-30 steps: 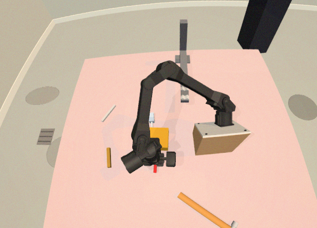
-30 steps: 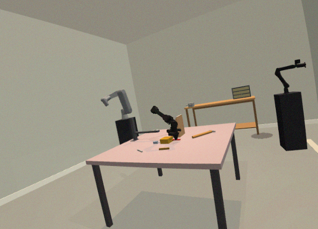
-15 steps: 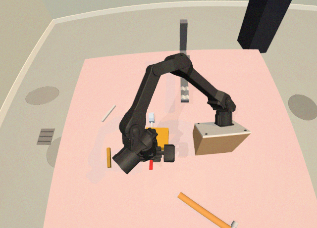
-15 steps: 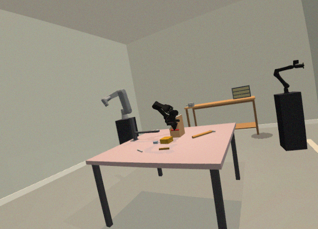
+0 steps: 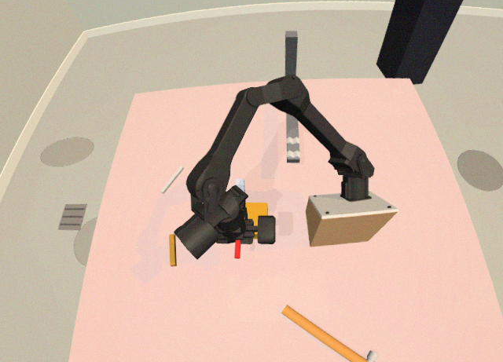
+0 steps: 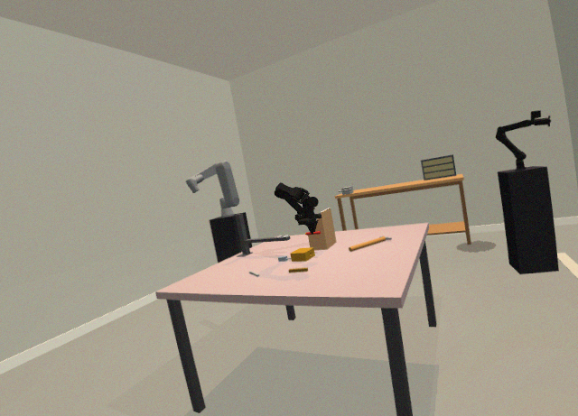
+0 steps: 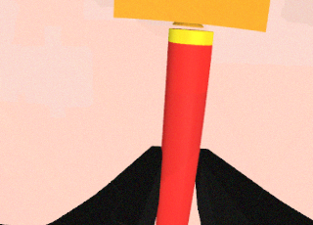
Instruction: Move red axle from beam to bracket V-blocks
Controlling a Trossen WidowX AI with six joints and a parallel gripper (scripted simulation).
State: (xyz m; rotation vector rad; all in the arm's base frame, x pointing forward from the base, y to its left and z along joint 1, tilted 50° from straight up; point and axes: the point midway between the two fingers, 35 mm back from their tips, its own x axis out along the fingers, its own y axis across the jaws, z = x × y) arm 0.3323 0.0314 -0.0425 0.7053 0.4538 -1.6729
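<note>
Gripper [image 5: 244, 237] [image 6: 312, 230] [image 7: 178, 157] pinching the red axle [image 5: 237, 249] [image 6: 312, 233] [image 7: 187, 112], up off the desk [image 5: 324, 277] [image 6: 345, 276] [image 7: 64, 152], clear of the yellow beam [image 5: 256, 213] [image 6: 302, 254] [image 7: 196, 7]; extraction looks done; 2 jobs left: seating it in the V-blocks [image 5: 292, 147] [image 6: 283, 237], reaching in from the desk's far edge; then release.

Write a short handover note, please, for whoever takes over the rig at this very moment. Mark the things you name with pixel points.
Tool [image 5: 240, 236] [image 6: 312, 230] [image 7: 178, 157]: shut on the red axle [image 5: 237, 249] [image 6: 317, 232] [image 7: 187, 98], holding it above the pink table [image 5: 227, 309] [image 6: 345, 276] [image 7: 264, 117].
Beam, apparently the amber block [image 5: 257, 209] [image 6: 302, 254] [image 7: 196, 5]: on the table, near the axle's yellow end.
V-blocks [image 5: 292, 140] [image 6: 283, 237]: on the dark bracket [image 5: 291, 58] [image 6: 265, 239], no axle in them.
Done: axle out of the beam.
Left: set it in the V-blocks, open the tool, back the arm off so it touches nothing.
</note>
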